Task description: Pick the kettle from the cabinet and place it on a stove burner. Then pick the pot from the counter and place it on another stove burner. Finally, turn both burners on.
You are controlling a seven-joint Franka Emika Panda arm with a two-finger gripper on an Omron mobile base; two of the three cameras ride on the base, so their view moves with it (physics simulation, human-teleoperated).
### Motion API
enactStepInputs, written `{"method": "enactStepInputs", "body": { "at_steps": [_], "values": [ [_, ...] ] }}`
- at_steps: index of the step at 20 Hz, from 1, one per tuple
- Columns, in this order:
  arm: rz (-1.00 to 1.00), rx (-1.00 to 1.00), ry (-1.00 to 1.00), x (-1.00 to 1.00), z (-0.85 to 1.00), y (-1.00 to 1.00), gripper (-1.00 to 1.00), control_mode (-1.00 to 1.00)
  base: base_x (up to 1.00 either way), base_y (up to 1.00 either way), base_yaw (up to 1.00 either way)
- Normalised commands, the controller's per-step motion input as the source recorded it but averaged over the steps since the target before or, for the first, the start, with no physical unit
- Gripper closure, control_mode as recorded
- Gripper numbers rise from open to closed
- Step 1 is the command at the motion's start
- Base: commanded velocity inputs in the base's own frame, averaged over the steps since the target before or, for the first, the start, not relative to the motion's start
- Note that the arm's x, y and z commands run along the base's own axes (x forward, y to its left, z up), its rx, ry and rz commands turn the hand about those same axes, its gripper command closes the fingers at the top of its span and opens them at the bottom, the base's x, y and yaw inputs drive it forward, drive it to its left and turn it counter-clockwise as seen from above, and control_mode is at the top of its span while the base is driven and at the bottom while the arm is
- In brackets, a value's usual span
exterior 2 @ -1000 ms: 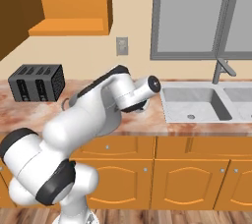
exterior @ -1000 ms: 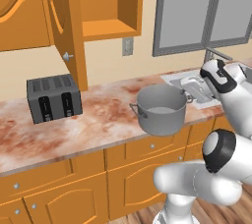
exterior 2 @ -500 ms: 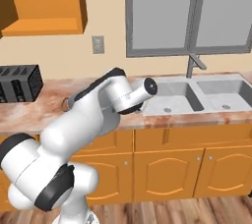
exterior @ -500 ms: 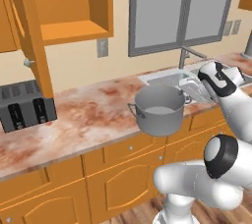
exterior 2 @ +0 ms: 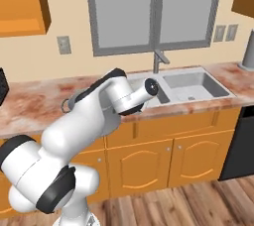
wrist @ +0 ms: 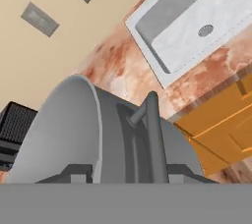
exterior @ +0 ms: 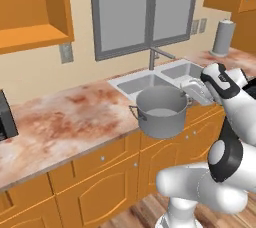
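The wide grey pot (exterior: 161, 112) hangs tilted in the air at the counter's front edge, in front of the sink. My gripper (exterior: 193, 93) is shut on its right rim by the side loop handle. In the hand view the pot's wall (wrist: 74, 129) and loop handle (wrist: 150, 134) sit right between my fingers, with the gripper (wrist: 129, 174) closed across the rim. The marbled counter (exterior: 65, 122) runs beneath. An open orange wall cabinet (exterior: 30, 17) shows at the upper left with a bare shelf. The kettle and the stove burners are out of view.
A double steel sink (exterior: 150, 79) with a tap lies behind the pot under the window. The dark toaster (exterior: 5, 117) is at the far left edge. A paper towel roll (exterior: 222, 37) stands far right. A dark appliance front (exterior 2: 243, 141) sits below the counter's right end.
Both base views have swept right along the counter, so the toaster and cabinet slid left and the sink came to the middle. The pot stays in my gripper.
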Motion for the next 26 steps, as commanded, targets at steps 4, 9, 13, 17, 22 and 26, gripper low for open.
{"method": "enactStepInputs", "body": {
  "at_steps": [4,9,13,17,22,26],
  "values": [
    [0.0,0.0,0.0,0.0,0.0,0.0,1.0,1.0,-0.11,-0.47,-0.31],
    [0.0,0.0,0.0,0.0,0.0,0.0,1.0,1.0,-0.16,-0.46,-0.34],
    [0.0,0.0,0.0,0.0,0.0,0.0,1.0,1.0,-0.18,-0.41,-0.4],
    [0.0,0.0,0.0,0.0,0.0,0.0,1.0,1.0,-0.17,-0.44,-0.42],
    [0.0,0.0,0.0,0.0,0.0,0.0,1.0,1.0,-0.17,-0.47,-0.44],
    [0.0,0.0,0.0,0.0,0.0,0.0,1.0,1.0,-0.17,-0.44,-0.44]
  ]
}}
